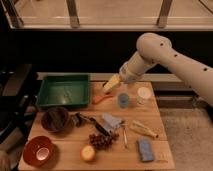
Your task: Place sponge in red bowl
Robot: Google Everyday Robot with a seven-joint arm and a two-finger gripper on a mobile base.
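**Wooden desk: sponge at the near right corner, red bowl at the near left**

Pale wood forms the desk (70, 145), and many things are spread across it. The robot's white arm (170, 55) reaches in from beyond the far right corner and slopes down towards the middle of the far edge. A green tray (54, 93) fills the far left corner. In front of it, by the left edge, stands a dark brown bowl (46, 120).

The red bowl (28, 150) sits in the near left corner, glossy with a paler centre. The gripper (111, 84) hangs over the far edge, just right of the tray and above an orange object (102, 99). Whether it is open or closed cannot be told, and nothing can be seen in its hold.

A white cup (143, 94) and a blue cup (123, 100) stand near the far edge, to the right of the gripper. The sponge (145, 149) lies flat by the near right corner, well apart from the red bowl and the gripper.

A pale grey-blue folded piece (112, 121) lies near the middle. A bunch of dark grapes (102, 140) sits nearer the near edge, with an apple (88, 153) just beside it.
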